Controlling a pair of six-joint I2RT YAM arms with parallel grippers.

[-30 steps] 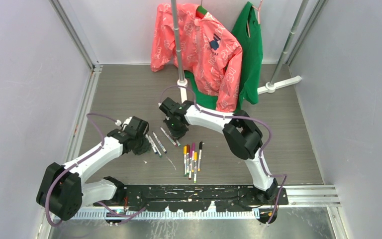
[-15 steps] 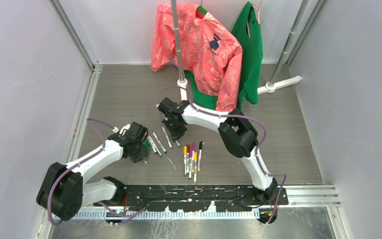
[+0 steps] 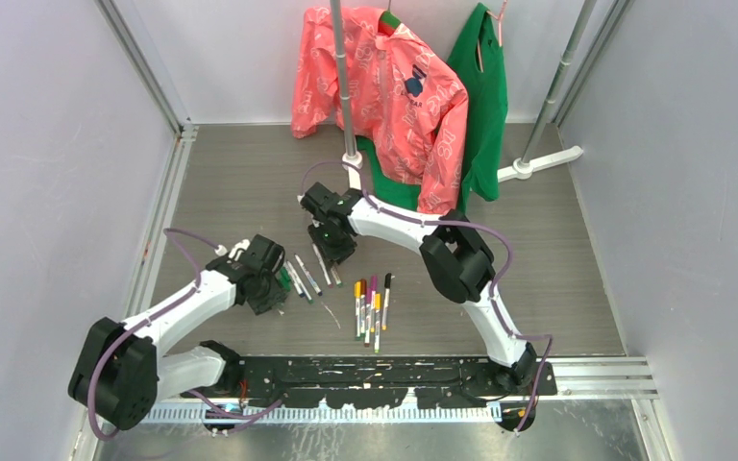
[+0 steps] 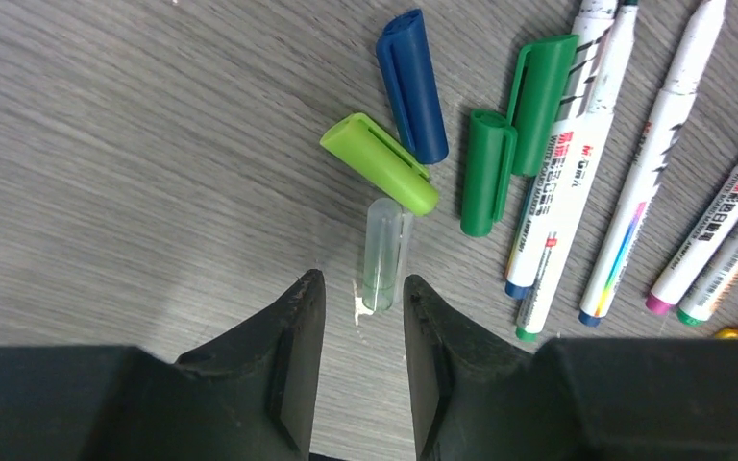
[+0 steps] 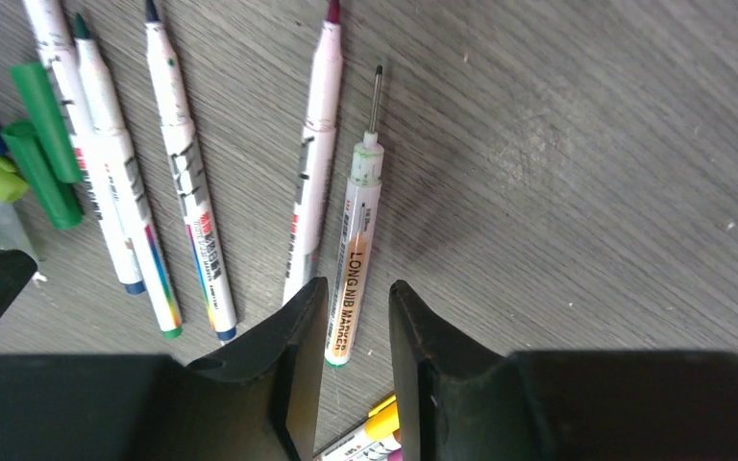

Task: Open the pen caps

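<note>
Backing off now, left claw (image 4: 360, 288) stands released, its clear cap (image 4: 385, 252) dropped beside the pulled pen caps (image 4: 411, 86) on the table (image 4: 106, 144); right claw (image 5: 356, 293), also released, leaves its uncapped pen (image 5: 354, 259) among the opened pens (image 5: 185, 173).

left hand (image 4: 362, 288): parted, drew back | right hand (image 5: 357, 288): parted, edged left

I see pale grey walls (image 3: 38, 144) on three sides, a grey wood-grain floor (image 3: 240, 173), and at the back a pole (image 3: 343, 86), with a coral jacket (image 3: 394, 106) and a green top (image 3: 488, 96) hanging.
</note>
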